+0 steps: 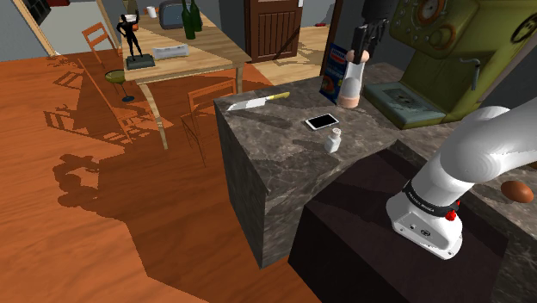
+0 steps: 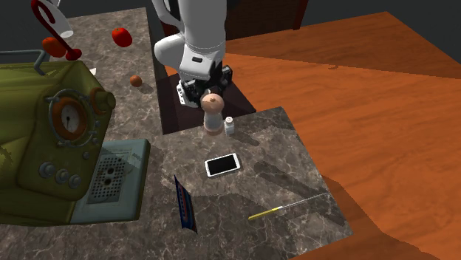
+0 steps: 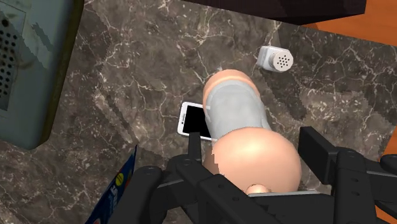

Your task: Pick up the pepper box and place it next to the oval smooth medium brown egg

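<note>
At the gripper (image 3: 253, 143): closed partway, fingers (image 3: 193, 151) pressed on both sides of the rounded tan head of the pepper box (image 3: 236, 118). Holds it upright, with the grey-white waist and tan foot hanging below the hand. Carries it clear of the marble counter (image 1: 275, 163), roughly over a white-rimmed phone (image 3: 193, 121) with a black screen.

On the arm (image 1: 486, 142): hand pointing straight down. In the second exterior view, drops in from the top edge with the white wrist near vertical above the box. In the shoulder view, starts from a base on the dark stand (image 1: 353, 237) at lower right, sweeps up and off the right edge as a thick white link, then comes back in from the top edge over the counter's far side.

Outward from there:
- Just beside the phone, on its stand side: small white shaker (image 3: 275, 58), upright, apart from the pepper box.
- Far side of the counter in the shoulder view: blue carton (image 1: 334, 73) standing on edge, close to an olive-green machine (image 1: 447, 47) with a round dial and a grey base.
- Toward the shoulder view's left of the phone: knife (image 1: 256, 103) with a yellow handle, flat, near the counter's edge.
- At the shoulder view's right edge, past the arm's base: brown egg (image 1: 517, 191) on the counter, well apart from the pepper box. In the second exterior view, lies upper left, beyond the green machine.
</note>
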You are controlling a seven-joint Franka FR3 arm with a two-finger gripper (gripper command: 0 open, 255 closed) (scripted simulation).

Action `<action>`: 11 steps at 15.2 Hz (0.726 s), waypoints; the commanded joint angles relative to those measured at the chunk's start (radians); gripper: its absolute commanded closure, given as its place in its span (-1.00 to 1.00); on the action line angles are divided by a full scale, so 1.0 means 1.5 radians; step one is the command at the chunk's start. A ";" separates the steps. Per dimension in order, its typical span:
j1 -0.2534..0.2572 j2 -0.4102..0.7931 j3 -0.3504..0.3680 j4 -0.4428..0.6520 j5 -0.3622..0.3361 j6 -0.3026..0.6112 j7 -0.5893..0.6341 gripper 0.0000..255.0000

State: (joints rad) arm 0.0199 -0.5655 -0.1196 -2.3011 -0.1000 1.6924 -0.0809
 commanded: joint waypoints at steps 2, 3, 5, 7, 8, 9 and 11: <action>0.000 0.002 0.001 0.028 0.001 -0.025 -0.001 1.00; 0.001 0.003 0.002 0.037 0.001 -0.034 -0.002 1.00; 0.001 0.006 0.002 0.057 0.002 -0.051 -0.003 1.00; 0.001 0.009 0.003 0.077 0.003 -0.069 -0.004 1.00; 0.002 0.010 0.003 0.088 0.003 -0.077 -0.004 1.00; 0.002 0.012 0.004 0.098 0.004 -0.086 -0.004 1.00; 0.002 0.016 0.005 0.119 0.005 -0.103 -0.005 1.00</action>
State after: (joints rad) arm 0.0219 -0.5460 -0.1149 -2.1373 -0.0948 1.5485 -0.0905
